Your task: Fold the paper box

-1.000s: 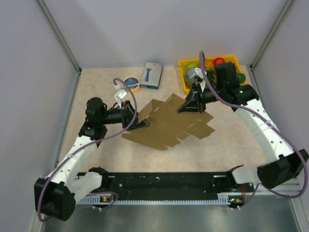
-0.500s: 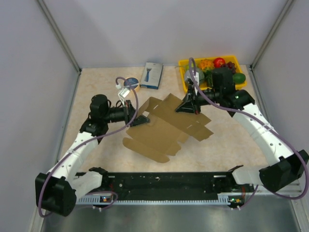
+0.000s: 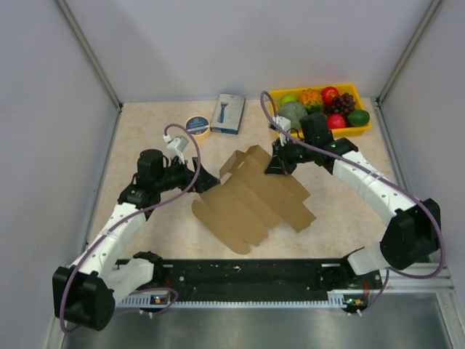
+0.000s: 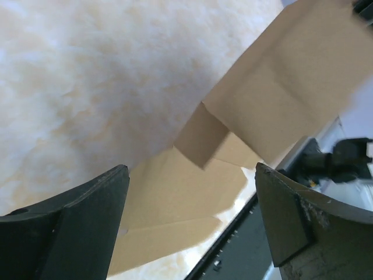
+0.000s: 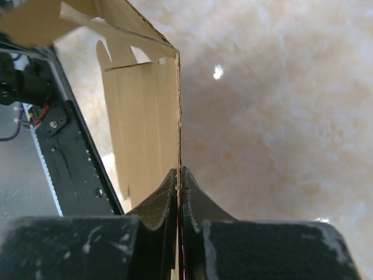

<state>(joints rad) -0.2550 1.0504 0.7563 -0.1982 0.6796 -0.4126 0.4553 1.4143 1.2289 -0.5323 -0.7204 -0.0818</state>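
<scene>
Evidently little is folded yet: the thin brown cardboard paper box (image 3: 254,203) is clamped at its edge by the right gripper (image 5: 179,175), while the left gripper (image 4: 191,170) is spread wide and empty.

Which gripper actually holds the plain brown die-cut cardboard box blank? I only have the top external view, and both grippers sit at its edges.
Observer: The right gripper. Its wrist camera shows both fingers shut on the edge of the cardboard blank, with the sheet pinched between them.
Operator: And the left one?
Observer: The left gripper is wide open in its wrist view. Nothing is between its fingers, and the blank lies beyond them.
Operator: Is the held panel flat?
Observer: The right wrist view sees it nearly edge-on. At its far end another panel bends off along a crease.
</scene>
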